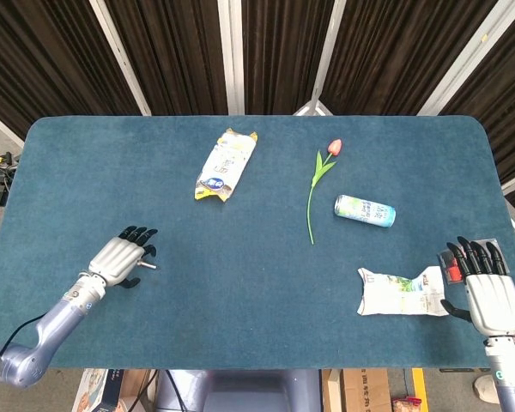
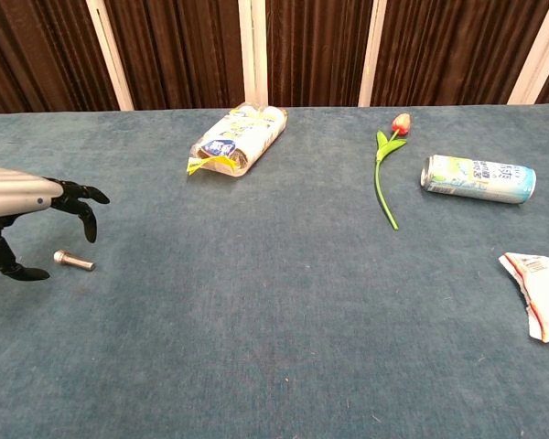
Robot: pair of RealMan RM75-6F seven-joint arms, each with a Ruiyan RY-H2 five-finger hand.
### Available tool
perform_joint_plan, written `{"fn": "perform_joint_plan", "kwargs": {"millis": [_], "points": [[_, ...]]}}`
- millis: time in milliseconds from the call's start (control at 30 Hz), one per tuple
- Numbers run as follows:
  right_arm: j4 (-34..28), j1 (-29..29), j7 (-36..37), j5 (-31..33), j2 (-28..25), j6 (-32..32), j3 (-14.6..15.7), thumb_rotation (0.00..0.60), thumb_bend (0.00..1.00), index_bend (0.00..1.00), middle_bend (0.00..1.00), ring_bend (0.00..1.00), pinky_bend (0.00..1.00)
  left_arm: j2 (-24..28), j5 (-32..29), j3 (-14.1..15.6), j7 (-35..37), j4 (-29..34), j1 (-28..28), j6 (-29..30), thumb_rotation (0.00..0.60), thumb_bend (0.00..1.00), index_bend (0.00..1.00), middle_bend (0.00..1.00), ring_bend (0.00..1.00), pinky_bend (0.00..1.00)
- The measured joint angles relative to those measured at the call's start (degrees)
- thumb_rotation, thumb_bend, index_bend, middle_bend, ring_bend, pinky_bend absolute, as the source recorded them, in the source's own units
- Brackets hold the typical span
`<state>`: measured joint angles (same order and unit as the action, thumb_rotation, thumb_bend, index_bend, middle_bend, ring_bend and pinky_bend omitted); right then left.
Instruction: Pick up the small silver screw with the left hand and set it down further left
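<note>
A: Now, item one, the small silver screw (image 2: 73, 261)?
B: Lying flat on the blue table (image 2: 274, 347), just under the left hand (image 2: 23, 215). Fingers spread above it, nothing held.
A: Item two, the right hand (image 1: 489, 287)?
B: Fingers apart, empty, beside a white wrapper (image 1: 401, 292).
A: Other stock?
B: Can (image 2: 477, 178), tulip (image 2: 387, 165), snack bag (image 2: 239, 137).

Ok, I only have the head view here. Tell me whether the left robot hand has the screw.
Observer: No. In the chest view the screw lies flat on the table, and the left robot hand arches over it without touching it.
Operator: Give me the thumb.
Observer: The thumb is low, left of the screw, with a gap between them.
Operator: Now the fingertips.
Observer: The fingertips hang above the screw, clear of it.
</note>
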<state>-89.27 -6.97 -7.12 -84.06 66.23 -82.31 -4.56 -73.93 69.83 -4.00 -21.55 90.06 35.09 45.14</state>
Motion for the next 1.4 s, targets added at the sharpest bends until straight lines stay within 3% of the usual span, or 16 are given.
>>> {"fn": "perform_joint_plan", "kwargs": {"millis": [800, 1400], "points": [[0.55, -0.18, 0.91, 0.7, 0.46, 0.47, -0.24, 0.6, 0.1, 0.13, 0.1, 0.09, 0.0, -4.81, -0.33, 1.8, -0.38, -4.54, 1.77, 0.77, 0.6, 0.46, 0.45, 0.07, 0.0, 0.0], [0.64, -0.27, 1.86, 1.02, 0.59, 0.81, -0.32, 0.6, 0.1, 0.13, 0.1, 0.09, 0.0, -5.24, -2.05, 2.98, -3.39, -4.67, 2.21, 1.93, 0.6, 0.48, 0.53, 0.1, 0.0, 0.0]]}}
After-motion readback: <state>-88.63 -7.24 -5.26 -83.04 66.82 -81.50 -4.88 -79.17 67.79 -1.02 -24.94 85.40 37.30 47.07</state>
